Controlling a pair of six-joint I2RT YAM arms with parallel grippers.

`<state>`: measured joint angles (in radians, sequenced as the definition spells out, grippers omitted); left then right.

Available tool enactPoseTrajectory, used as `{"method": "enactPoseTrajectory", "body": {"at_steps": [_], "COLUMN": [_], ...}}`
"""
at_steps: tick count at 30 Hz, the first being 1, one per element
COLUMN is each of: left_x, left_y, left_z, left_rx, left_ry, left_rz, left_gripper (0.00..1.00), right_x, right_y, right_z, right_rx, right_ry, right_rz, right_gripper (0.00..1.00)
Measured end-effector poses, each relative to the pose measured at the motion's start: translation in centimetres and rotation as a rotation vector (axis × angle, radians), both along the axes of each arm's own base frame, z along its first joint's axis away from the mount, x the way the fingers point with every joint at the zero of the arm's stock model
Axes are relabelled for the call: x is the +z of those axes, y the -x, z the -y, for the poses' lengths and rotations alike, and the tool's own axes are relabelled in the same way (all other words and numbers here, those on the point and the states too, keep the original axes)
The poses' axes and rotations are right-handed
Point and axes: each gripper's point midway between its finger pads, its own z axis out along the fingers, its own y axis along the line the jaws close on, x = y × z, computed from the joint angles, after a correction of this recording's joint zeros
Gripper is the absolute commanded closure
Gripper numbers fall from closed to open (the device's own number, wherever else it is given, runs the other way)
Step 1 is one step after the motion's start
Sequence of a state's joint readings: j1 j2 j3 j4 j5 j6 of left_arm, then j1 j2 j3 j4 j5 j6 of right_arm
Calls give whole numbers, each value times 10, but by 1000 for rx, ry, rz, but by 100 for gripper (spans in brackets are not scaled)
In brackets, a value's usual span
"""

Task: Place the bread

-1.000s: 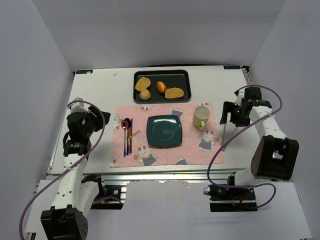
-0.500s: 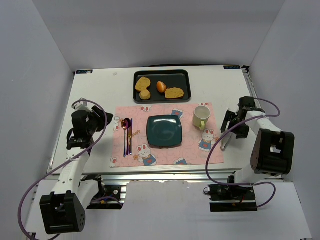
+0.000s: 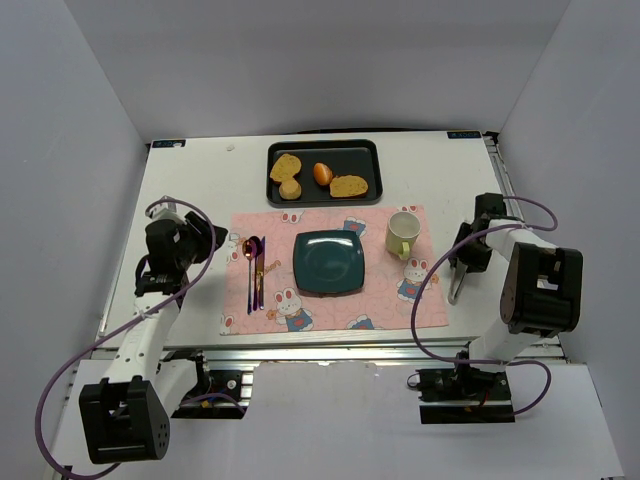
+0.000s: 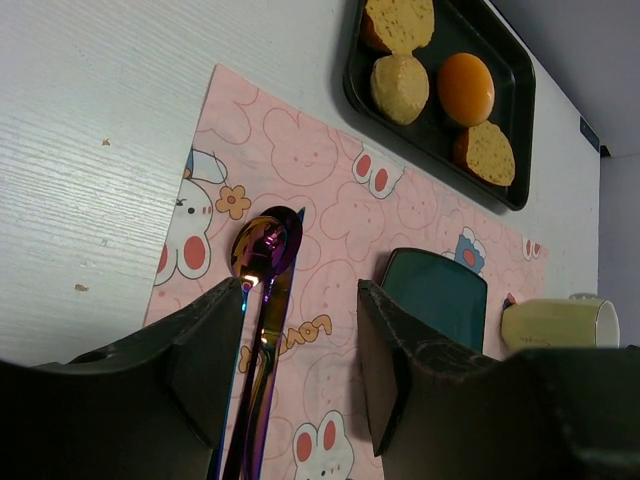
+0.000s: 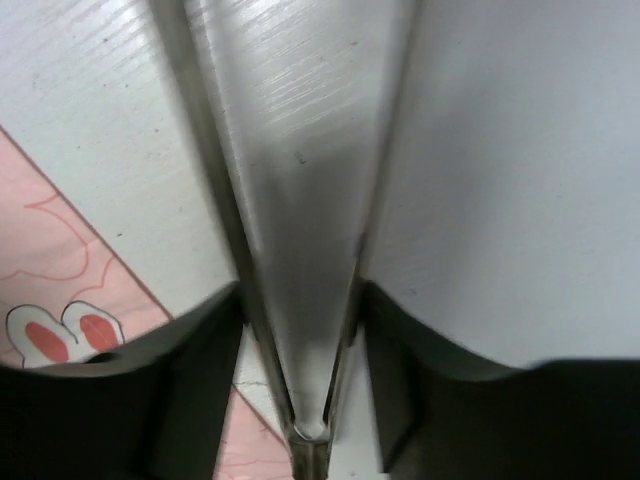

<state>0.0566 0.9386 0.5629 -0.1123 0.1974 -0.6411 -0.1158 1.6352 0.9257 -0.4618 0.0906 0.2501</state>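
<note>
Straddling the metal tongs (image 5: 300, 330) that lie on the counter (image 3: 200, 190) just right of the pink placemat (image 3: 375, 300), the right fingers (image 5: 185, 400) sit close against both tong arms near the hinged end. Whether they have clamped yet cannot be told. The left fingers (image 4: 205, 350) are spread and empty, poised above the bare counter just left of the placemat.

The bread (image 3: 323, 173), a small glossy orange-brown bun, rests in the black tray (image 3: 372, 150) at the far side of the counter, among flat toast slices and well apart from both arms. The dark square plate (image 3: 328, 262) on the placemat is bare and looks the likely destination.

The step in hand appears to be taking up the tongs. Doing it well probably means squeezing firmly enough to lift them without pinching the tips fully together, so they can open around the bun. Centring the grip should stop the tongs pivoting as they rise. The bun is smooth and rounded, so the tips ought to meet it across its widest part, or it may squirt out sideways.
</note>
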Motion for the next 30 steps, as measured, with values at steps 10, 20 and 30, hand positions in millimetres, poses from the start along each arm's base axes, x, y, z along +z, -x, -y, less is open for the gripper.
{"method": "enactPoseTrajectory", "body": {"at_steps": [10, 20, 30], "left_x": [9, 31, 39], "left_y": [1, 0, 5], "left_z": [1, 4, 9], "left_rx": [6, 9, -4], "left_ry": [12, 46, 72], "left_rz": [28, 101, 131], "left_gripper": [41, 41, 41], "right_x": [5, 158, 220], "right_y": [-5, -79, -93], "right_z": [7, -37, -110], "right_rx": [82, 583, 910], "right_ry": [52, 25, -103], "right_rz": [50, 571, 760], "right_gripper": [87, 79, 59]}}
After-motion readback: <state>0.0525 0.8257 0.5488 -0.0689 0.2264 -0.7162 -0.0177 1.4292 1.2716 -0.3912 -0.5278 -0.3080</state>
